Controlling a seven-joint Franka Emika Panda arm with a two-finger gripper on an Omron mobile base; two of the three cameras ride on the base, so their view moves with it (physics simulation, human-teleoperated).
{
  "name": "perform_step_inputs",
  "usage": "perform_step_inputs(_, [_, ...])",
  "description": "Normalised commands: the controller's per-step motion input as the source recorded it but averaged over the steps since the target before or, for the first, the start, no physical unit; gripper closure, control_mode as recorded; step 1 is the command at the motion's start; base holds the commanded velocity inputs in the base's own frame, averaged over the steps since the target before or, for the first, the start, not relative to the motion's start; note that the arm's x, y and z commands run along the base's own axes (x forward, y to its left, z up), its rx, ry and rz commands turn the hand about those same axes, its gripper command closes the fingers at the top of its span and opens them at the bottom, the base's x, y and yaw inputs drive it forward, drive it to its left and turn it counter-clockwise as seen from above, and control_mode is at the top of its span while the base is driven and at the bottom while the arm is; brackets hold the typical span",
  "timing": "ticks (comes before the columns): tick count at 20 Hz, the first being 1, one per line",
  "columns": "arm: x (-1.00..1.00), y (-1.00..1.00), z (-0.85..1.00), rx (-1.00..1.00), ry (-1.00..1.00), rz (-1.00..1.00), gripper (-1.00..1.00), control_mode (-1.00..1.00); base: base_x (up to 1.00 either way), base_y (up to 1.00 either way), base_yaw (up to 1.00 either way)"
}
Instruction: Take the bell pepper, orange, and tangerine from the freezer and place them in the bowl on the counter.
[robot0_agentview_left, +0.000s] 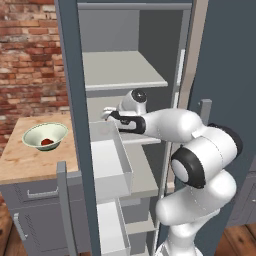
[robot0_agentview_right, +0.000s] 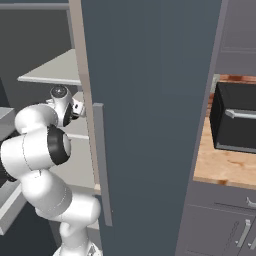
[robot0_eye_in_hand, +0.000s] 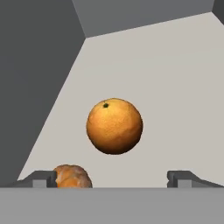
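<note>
My gripper (robot0_eye_in_hand: 113, 179) is open inside the freezer (robot0_agentview_left: 75, 125), reaching over a pale grey shelf. A smooth round orange (robot0_eye_in_hand: 114, 126) lies on the shelf floor just ahead of the fingertips, centred between them and untouched. A rougher orange-brown fruit, the tangerine (robot0_eye_in_hand: 72, 176) as far as I can tell, sits low by the left fingertip, partly cut off. In the left base view the gripper (robot0_agentview_left: 107, 114) is above a bin on the open freezer door. The pale bowl (robot0_agentview_left: 35, 131) stands on the wooden counter (robot0_agentview_left: 25, 162) to the left, with the small red bell pepper (robot0_agentview_left: 47, 142) in it.
Two translucent white bins (robot0_agentview_left: 111, 162) (robot0_agentview_left: 112, 230) are fixed to the inside of the open freezer door to my left. An upper shelf (robot0_agentview_left: 122, 70) sits over the hand. A closed door (robot0_agentview_right: 150, 125) stands to my right, with a black appliance (robot0_agentview_right: 235, 120) beyond it. A brick wall (robot0_agentview_left: 30, 55) backs the counter.
</note>
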Motion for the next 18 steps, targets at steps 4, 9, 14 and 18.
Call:
perform_step_inputs(4, [0.17,0.01,-0.07,0.0,0.0,0.0,-1.0,-1.0,0.0,0.0,0.0])
perform_step_inputs(9, [0.2,0.0,-0.07,0.0,0.0,0.0,-1.0,-1.0,0.0,0.0,0.0])
perform_step_inputs(14, [0.11,0.01,-0.04,0.0,0.0,0.0,-1.0,-1.0,0.0,0.0,0.0])
perform_step_inputs(18, [0.09,0.04,-0.04,0.0,0.0,0.0,-1.0,-1.0,0.0,0.0,0.0])
